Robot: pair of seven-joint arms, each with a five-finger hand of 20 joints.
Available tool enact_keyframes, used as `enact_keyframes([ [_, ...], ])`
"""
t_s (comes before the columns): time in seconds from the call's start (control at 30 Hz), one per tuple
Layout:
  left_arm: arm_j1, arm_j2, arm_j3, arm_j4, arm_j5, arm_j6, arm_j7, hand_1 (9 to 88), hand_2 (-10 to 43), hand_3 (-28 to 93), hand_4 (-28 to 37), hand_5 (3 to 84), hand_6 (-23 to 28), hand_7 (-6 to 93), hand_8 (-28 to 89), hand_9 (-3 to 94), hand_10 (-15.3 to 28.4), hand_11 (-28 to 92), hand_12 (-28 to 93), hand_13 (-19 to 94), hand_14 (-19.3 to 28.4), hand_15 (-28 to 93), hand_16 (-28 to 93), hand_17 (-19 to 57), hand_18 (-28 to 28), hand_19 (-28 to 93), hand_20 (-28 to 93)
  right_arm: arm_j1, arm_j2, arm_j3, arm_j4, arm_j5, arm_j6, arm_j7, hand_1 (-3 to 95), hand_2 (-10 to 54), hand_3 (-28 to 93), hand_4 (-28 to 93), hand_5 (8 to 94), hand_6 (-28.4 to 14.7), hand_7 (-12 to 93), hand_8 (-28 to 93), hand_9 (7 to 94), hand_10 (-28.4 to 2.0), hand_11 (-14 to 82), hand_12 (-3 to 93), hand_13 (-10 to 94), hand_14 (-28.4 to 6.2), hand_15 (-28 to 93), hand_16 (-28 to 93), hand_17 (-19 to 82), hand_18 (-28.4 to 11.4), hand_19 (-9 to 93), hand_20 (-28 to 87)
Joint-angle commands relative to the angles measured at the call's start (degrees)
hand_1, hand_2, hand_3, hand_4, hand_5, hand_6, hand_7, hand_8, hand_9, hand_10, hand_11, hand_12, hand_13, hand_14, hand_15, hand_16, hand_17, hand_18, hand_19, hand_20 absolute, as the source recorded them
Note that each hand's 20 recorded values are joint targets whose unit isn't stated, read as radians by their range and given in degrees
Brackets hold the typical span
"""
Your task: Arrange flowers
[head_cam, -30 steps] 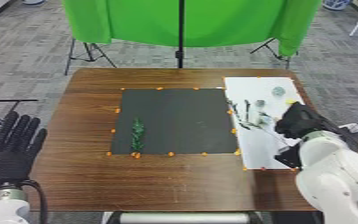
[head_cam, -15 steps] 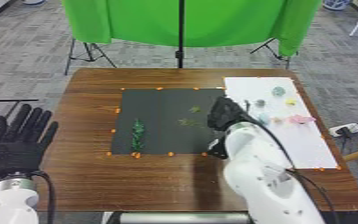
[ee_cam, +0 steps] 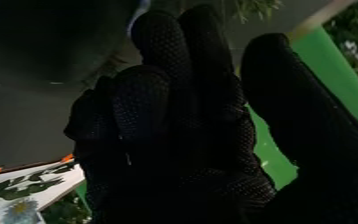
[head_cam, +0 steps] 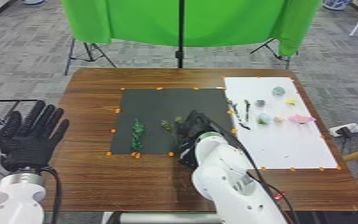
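Landmark: black sheet (head_cam: 167, 102) on the brown desk (head_cam: 113, 182). Right robot hand (head_cam: 193, 132) over its right part toward the near side, palm and forearm covering that stretch. Fingers loosely extended, a bit bent, thumb standing apart from them, gap between thumb and fingers open to view; whether the fingertips touch the thin sprig (head_cam: 167, 126) just beside the hand, can't tell. Sprig lies on the black sheet, right of the leafy green stem (head_cam: 138, 135), which sits upright-wise near the sheet's left edge.

Left robot hand (head_cam: 29, 145) well left of the black sheet, off the desk's side, fingers straight and spread, palm showing.

Right of the black sheet: white sheet (head_cam: 291, 150) holding the flowers: pink flower (head_cam: 302, 119), small peach flower (head_cam: 279, 119), bluish flower (head_cam: 264, 119), yellow flower (head_cam: 291, 102), pale green-blue flower (head_cam: 278, 91), plus dark stems (head_cam: 246, 111) at the side nearest the black sheet. Orange tabs (head_cam: 170, 154) along the black sheet's edges.

In the way: right forearm (head_cam: 229, 177) reaches across the desk from the near side, black cable (head_cam: 257, 175) running along it. Beyond the black sheet, past the desk: green cloth (head_cam: 131, 25), black pole (head_cam: 181, 45) in front.
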Motion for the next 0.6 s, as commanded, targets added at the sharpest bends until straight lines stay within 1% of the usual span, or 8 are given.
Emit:
enact_keyframes([
  [0.03,2.2,-0.85,-0.07,-0.12,-0.12,0.11,0.24,25.5,12.2,77,-28.3,45.5,9.1,13.0,-11,39.4,14.2,19,9,31,12.9,21,-3,-5.5,13.5,31,12,-1.2,1.4,0.6,-3.6,1.7,1.0,-1.0,36.7,-3.2,77,-19,75.4,-6.0,16,-8,76.3,-19.9,31.3,23.5,61,-18.6,77,32,32,-28.1,93,45],
  [0.17,2.3,-1.19,-0.18,-0.10,-0.05,-0.16,0.56,25.5,12.2,77,-28.3,45.5,9.1,13.0,-11,39.4,14.2,19,9,31,13.0,21,-3,-5.5,13.5,31,12,-2.6,3.3,1.0,-6.2,0.7,1.0,-2.6,36.3,-2.5,76,-19,74.8,-6.0,16,-9,76.1,-20.1,30.4,23.1,61,-18.8,76,32,32,-28.1,93,45],
  [0.23,2.6,-1.33,-0.43,-0.16,0.11,-0.16,0.66,25.6,12.3,77,-28.3,45.6,9.2,13.0,-11,39.4,14.2,19,9,31,13.0,21,-3,-5.5,13.4,31,12,-3.2,4.0,1.6,-7.3,1.3,-0.7,-2.5,35.8,-2.0,76,-19,74.8,-6.0,16,-9,76.2,-20.1,30.3,23.1,61,-18.8,76,32,32,-28.1,93,45],
  [0.33,3.3,-1.21,-0.64,-0.39,-0.30,0.06,1.20,25.5,12.3,77,-28.3,45.6,9.2,13.0,-11,39.4,14.2,19,9,31,13.0,21,-3,-5.5,13.5,31,12,-2.9,3.9,2.4,-7.4,3.6,-4.6,-2.3,35.0,-0.3,75,-19,74.3,-6.1,15,-10,76.1,-20.5,30.0,23.0,61,-19.1,76,32,31,-28.1,92,45],
  [0.43,2.6,-1.63,-0.08,-0.21,-0.03,0.17,0.58,25.6,12.3,77,-28.3,45.5,9.2,13.0,-11,39.3,14.2,19,9,31,13.0,21,-3,-5.6,13.5,31,12,-3.2,3.9,1.9,-6.6,1.9,-5.4,-2.7,33.5,1.3,75,-19,71.8,-6.9,12,-10,70.2,-22.5,23.1,20.3,56,-20.8,73,31,30,-27.7,90,44],
  [0.47,2.3,-1.72,0.10,-0.10,0.22,0.13,0.24,25.6,12.3,77,-28.3,45.6,9.2,13.0,-11,39.4,14.2,19,9,31,12.9,21,-3,-5.6,13.5,31,12,-3.3,3.8,1.7,-6.4,1.3,-6.2,-2.6,32.3,2.0,76,-19,69.9,-7.3,11,-10,64.0,-23.6,17.9,17.9,52,-22.0,71,28,29,-27.5,89,43],
  [0.5,2.4,-1.66,0.21,-0.10,0.15,0.21,0.21,25.6,12.3,77,-28.3,45.6,9.2,13.0,-11,39.4,14.2,19,9,31,12.9,21,-3,-5.6,13.5,31,12,-3.4,3.6,1.7,-6.2,1.2,-7.1,-2.3,31.8,2.4,76,-19,69.0,-7.5,11,-10,61.5,-24.2,16.4,17.3,50,-22.6,70,27,29,-27.6,89,43],
  [0.6,2.4,-1.90,0.14,-0.15,0.32,0.39,0.16,25.6,12.4,77,-28.3,45.5,9.1,13.0,-11,39.4,14.2,19,9,31,12.9,21,-3,-5.6,13.5,31,12,-3.4,3.3,1.7,-5.8,1.8,-9.4,-1.7,30.7,3.4,76,-19,68.3,-7.8,10,-9,59.7,-24.7,15.2,16.9,49,-23.0,70,26,28,-27.9,89,43],
])
